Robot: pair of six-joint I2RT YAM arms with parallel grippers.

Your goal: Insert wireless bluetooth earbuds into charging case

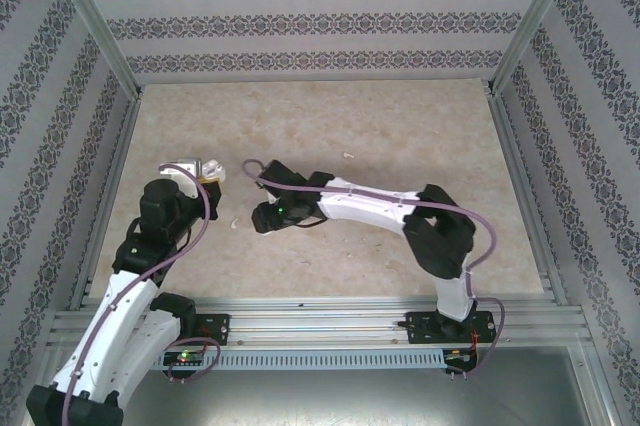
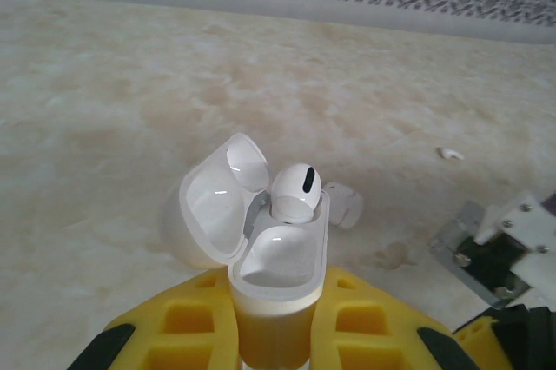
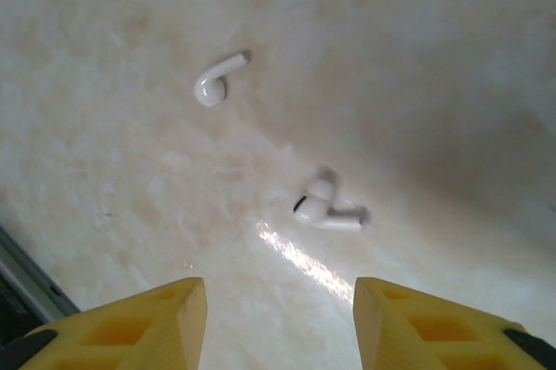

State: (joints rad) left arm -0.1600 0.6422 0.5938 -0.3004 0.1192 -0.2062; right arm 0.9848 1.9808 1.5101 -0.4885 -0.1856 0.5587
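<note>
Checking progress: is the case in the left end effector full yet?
Half full. The open charging case holds one earbud in its far slot; the near slot is empty.

The top external camera sits high behind both arm bases, looking forward and down across the whole worktop (image 1: 400, 136) to the patterned walls. The left wrist camera rides close behind its yellow fingers (image 2: 182, 327), facing forward and slightly down toward the back wall. The right wrist camera looks steeply down at the marbled surface from close range. All three share that beige worktop.
</note>
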